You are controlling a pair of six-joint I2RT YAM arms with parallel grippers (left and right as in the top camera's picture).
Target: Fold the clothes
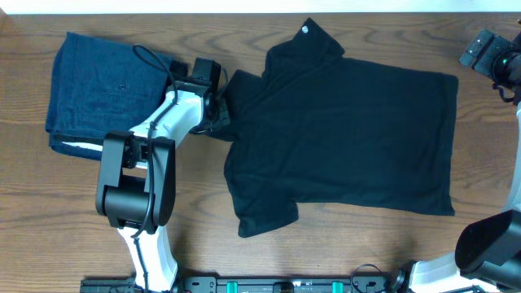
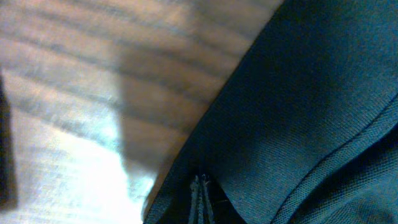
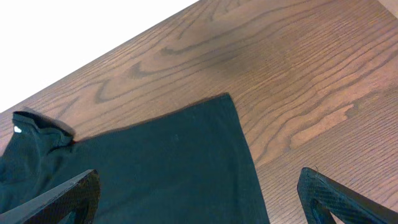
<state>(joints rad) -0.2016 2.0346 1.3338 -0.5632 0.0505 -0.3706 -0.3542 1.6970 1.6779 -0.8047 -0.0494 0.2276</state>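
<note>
While the large black short-sleeved fabric shirt point(image 1: 350, 134) lies spread on the wooden bench point(image 1: 358, 248), one sleeve edge is seen clamped in the left hand point(image 1: 216, 107), the right hand point(image 3: 198, 199) is held agape near a hem corner, and a first inward sleeve fold is judged due.

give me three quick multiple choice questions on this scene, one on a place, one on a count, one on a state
1. Where does the folded blue garment lie?
A) left of the black shirt
B) on top of it
C) right of it

2. How many garments are on the table?
A) one
B) two
C) three

3. The right gripper is:
A) shut on the shirt
B) shut on the blue garment
C) open, holding nothing

1 A: the overhead view shows it past the shirt's sleeve, on the left.
2 B: only the blue one and the black one show.
3 C: its jaws stand wide apart over the shirt's corner.
</note>
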